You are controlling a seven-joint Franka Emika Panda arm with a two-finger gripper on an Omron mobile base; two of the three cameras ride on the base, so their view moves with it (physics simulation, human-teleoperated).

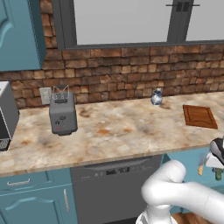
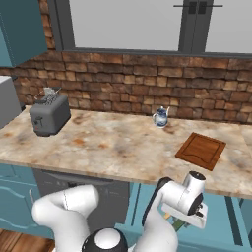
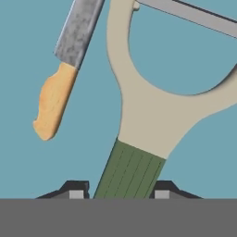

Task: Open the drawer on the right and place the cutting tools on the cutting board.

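Observation:
The drawer (image 1: 190, 158) stands pulled out under the counter's right end, and its teal floor (image 3: 28, 51) lies right below the hand. Two cutting tools lie in it. The peeler (image 3: 152, 106) has a green handle and a pale forked head. The short knife (image 3: 60, 78) with its tan-yellow handle lies just left of the peeler. My gripper (image 3: 119, 192) reaches down into the drawer, open around the peeler's green handle, with one fingertip (image 3: 76, 190) on each side. The reddish-brown cutting board (image 1: 199, 116) (image 2: 201, 150) lies bare on the counter, behind and above the drawer.
A grey toaster (image 1: 62, 113) (image 2: 48, 115) stands at the counter's left. A small blue-white jug (image 1: 156, 97) (image 2: 161, 117) sits by the brick wall. The dark dishwasher front (image 1: 113, 183) is left of the drawer. A microwave (image 1: 4, 113) is at the far left.

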